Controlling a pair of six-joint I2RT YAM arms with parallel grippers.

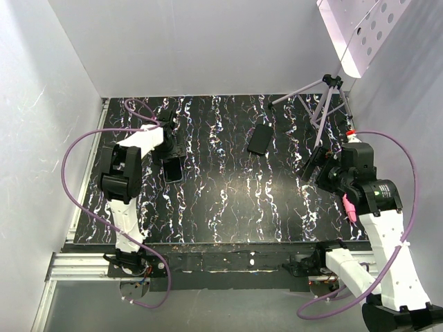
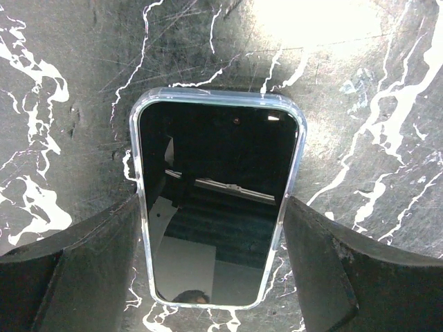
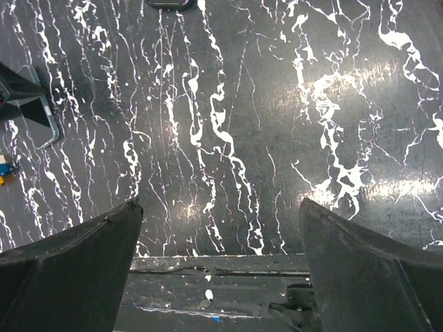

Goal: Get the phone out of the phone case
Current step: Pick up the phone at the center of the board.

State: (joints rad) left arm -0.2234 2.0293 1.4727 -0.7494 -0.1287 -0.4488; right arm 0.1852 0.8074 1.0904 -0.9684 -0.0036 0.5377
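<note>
Worktop [image 1: 228, 200]: black surface with white marble-like veining, enclosed by plain white walls.
Phone case [image 1: 259, 138]: clear, around the phone between the left gripper's fingers.
Other item: thin matte black rectangle lying flat towards the far side, right of centre. It is slightly angled and well apart from both grippers. Only its near edge shows at the top of the right wrist view.
Left gripper [image 2: 212, 204]: lowered over the left part of the worktop, with its fingers [image 2: 97, 270] on either side of a grey-rimmed phone [image 2: 208, 152]. Each finger appears to press against one long edge of that phone.
Grey-rimmed phone: flat on the worktop with its glossy black screen up, reflecting the rig above. About half its length runs between the fingers and the rest extends beyond the fingertips.
Right gripper [image 3: 220, 203]: held above the right side of the worktop, tilted towards the middle. Its fingers are spread wide with nothing between them, and only bare worktop shows below.
Tripod [image 1: 327, 97]: stands at the far right corner, behind the right arm.
Perforated panel [image 1: 360, 34]: white sheet with rows of round holes, hanging tilted at the upper right.
Cables: a purple lead loops from each arm.
</note>
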